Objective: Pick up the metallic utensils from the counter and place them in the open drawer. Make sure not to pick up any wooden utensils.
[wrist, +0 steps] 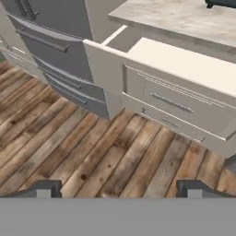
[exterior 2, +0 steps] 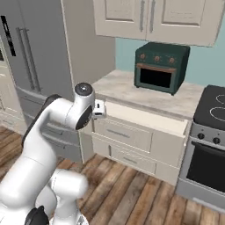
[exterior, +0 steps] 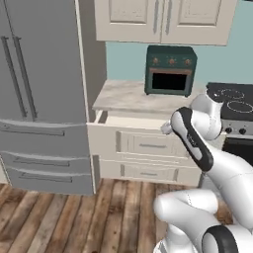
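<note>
Gripper (wrist: pixel 120 188) hangs wide open above the floor; utensils, judged light, stiff and slippery, want mid-handle pinching

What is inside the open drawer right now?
The open drawer shows a bare cream-white interior in the hand view, with no utensil visible. In both base views the front panel and the arm cover most of the inside, so its far corners cannot be checked.

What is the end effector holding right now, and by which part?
Nothing is held. The end effector is open, its fingertips wide apart over the wooden floor, short of the open drawer.
</note>
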